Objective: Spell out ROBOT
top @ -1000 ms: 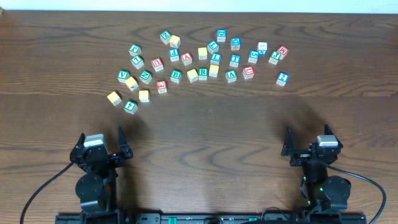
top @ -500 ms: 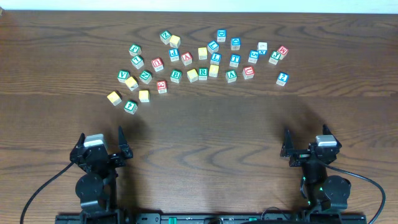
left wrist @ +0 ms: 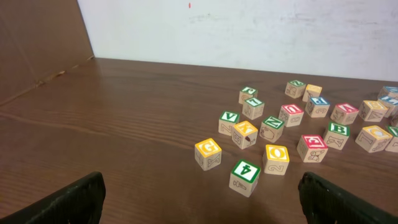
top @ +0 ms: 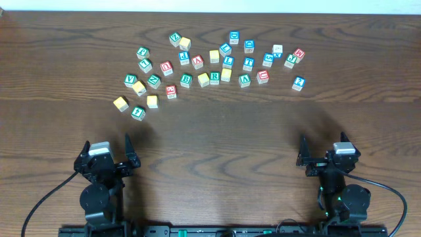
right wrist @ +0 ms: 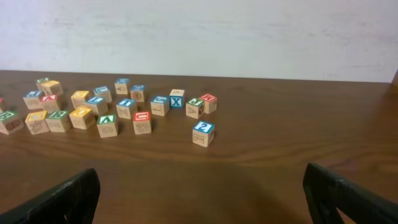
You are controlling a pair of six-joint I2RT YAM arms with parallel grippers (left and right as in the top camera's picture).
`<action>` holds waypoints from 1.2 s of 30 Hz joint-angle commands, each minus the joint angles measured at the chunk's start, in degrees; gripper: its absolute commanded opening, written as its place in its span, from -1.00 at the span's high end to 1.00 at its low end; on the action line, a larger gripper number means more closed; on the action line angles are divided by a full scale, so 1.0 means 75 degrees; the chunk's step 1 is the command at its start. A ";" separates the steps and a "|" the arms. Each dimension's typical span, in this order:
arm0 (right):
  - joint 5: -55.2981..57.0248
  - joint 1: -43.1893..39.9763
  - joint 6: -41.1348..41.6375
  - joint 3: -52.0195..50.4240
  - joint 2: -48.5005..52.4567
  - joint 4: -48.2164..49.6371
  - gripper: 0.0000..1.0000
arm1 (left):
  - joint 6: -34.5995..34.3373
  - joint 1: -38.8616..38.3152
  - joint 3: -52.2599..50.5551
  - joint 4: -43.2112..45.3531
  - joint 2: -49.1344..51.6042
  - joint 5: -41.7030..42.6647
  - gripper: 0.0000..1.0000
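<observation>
Small wooden letter cubes lie scattered across the far half of the table. The green R cube (top: 214, 76) and the green B cube (top: 186, 80) sit mid-cluster, with a yellow-topped cube (top: 203, 79) between them. A yellow O cube (left wrist: 277, 152) lies at the near left (top: 152, 101). Several blue-lettered cubes sit to the right; I cannot tell which is the T. My left gripper (top: 107, 146) and right gripper (top: 325, 141) are open and empty at the near edge, far from the cubes.
The dark wooden table (top: 217, 138) runs from the cubes to the grippers. A green 4 cube (left wrist: 245, 171) and a yellow G cube (left wrist: 208, 148) lie nearest the left gripper. A blue 2 cube (right wrist: 203, 127) lies alone, nearest the right gripper. A white wall is behind.
</observation>
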 commanded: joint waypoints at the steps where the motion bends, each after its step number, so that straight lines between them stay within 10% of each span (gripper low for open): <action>1: -0.0073 0.0058 -0.0041 -0.0009 0.0032 -0.0026 -0.98 | 0.0067 0.0041 -0.0221 0.0085 0.0000 -0.0070 -0.95; 36: -0.0050 0.0058 -0.0425 -0.0009 0.0032 0.0501 -0.99 | 0.0064 0.0041 -0.0221 0.0527 0.0000 -0.0073 -0.96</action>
